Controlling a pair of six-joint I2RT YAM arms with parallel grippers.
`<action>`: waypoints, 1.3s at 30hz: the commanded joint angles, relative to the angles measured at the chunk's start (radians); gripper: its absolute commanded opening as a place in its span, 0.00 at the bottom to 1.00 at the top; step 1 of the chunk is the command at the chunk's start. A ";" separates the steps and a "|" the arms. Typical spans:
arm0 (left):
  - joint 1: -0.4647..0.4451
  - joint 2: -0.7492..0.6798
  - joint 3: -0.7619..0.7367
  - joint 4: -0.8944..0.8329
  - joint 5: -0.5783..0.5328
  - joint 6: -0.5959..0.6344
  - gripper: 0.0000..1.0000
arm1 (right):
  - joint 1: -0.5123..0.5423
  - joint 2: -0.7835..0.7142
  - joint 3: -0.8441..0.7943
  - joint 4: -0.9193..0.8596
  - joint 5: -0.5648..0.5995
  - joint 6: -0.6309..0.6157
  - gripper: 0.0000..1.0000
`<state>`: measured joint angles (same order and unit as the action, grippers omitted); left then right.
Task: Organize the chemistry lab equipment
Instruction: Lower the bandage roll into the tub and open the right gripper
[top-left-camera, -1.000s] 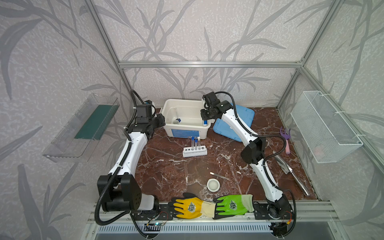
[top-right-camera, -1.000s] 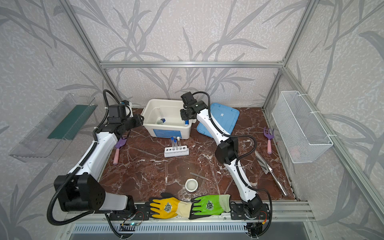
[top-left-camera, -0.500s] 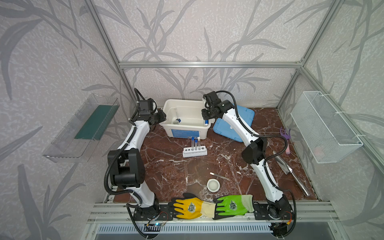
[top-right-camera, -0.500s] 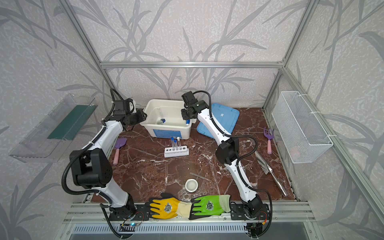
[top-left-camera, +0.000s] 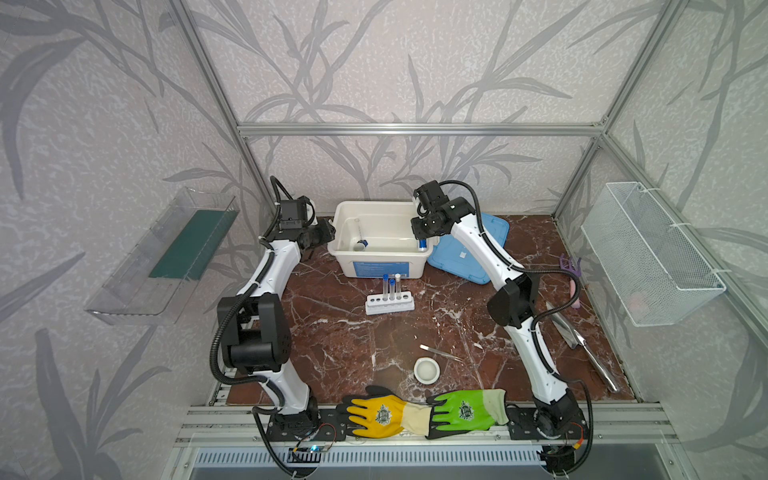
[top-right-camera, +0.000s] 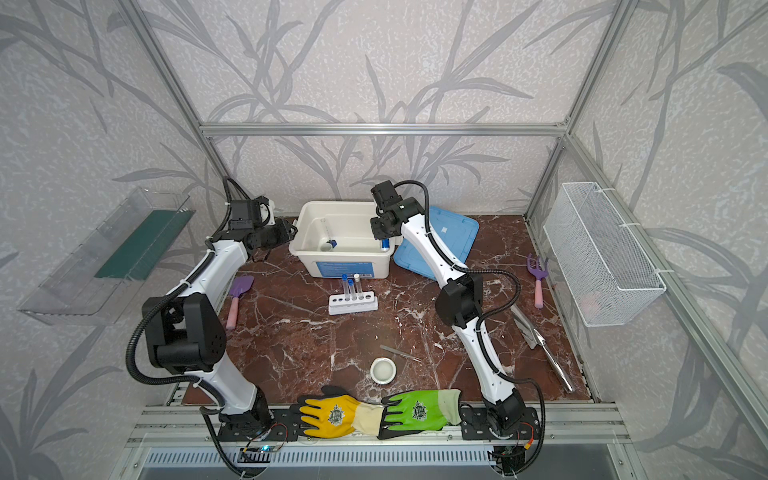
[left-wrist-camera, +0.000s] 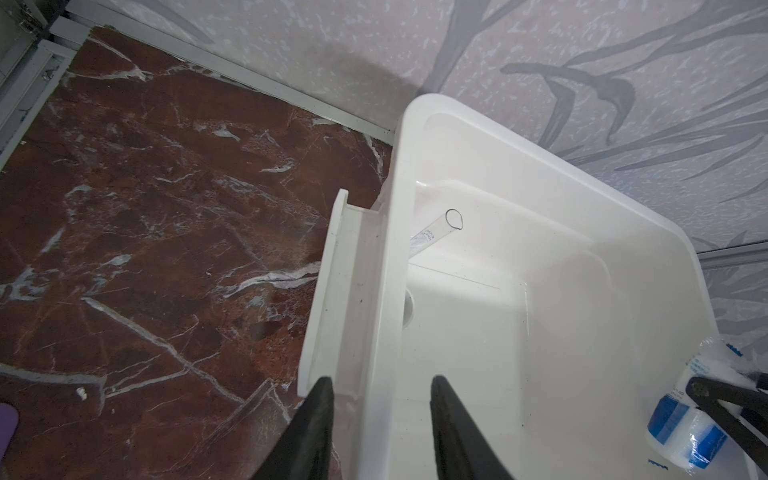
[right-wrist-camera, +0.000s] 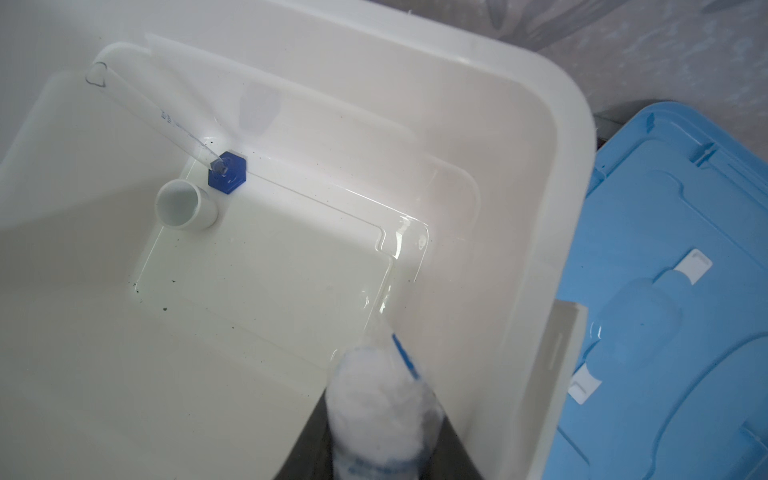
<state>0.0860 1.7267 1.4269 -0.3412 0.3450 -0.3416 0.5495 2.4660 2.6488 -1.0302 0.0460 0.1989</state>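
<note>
Looking down, both top views: white bin (top-left-camera: 374, 253) at the back of the marble table (top-left-camera: 353, 332), blue lid (top-left-camera: 453, 268) just right of it.
Rack: white six-hole rack (top-left-camera: 389, 305) just in front of the bin; three clear test tubes (top-left-camera: 392, 286) upright in it, two blue-capped and one white-capped.
Table front: round white ceramic dish (top-left-camera: 427, 370), metal tweezers (top-left-camera: 440, 353) just beside it.
Right gripper (top-left-camera: 423, 239): inside the bin's right end, clamped on the blue-labelled vial (top-right-camera: 385, 243).
Left gripper (top-left-camera: 330, 235): at the bin's left wall.
Left wrist view: fingers astride the bin's rim and handle flange, one outside, one inside; whether they pinch it I cannot tell. The vial shows a white body with blue label bands.
Right wrist view: vial blurred and white between the dark fingers; blue-based cylinder (right-wrist-camera: 158, 116) lying slanted in the bin; second small dish (right-wrist-camera: 185, 203) on its side just beside that hexagonal blue base.
</note>
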 joint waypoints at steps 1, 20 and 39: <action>-0.003 -0.024 -0.026 0.014 0.015 -0.010 0.40 | -0.013 -0.068 -0.018 -0.080 0.026 -0.019 0.30; -0.038 -0.051 -0.063 0.035 0.051 -0.024 0.40 | -0.016 0.004 0.055 -0.016 -0.024 0.007 0.31; -0.041 -0.067 -0.071 0.020 0.058 -0.011 0.40 | 0.042 0.138 0.111 0.104 0.106 0.134 0.31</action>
<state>0.0483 1.7058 1.3674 -0.3206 0.3981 -0.3588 0.5774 2.5908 2.7159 -0.9459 0.0975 0.2832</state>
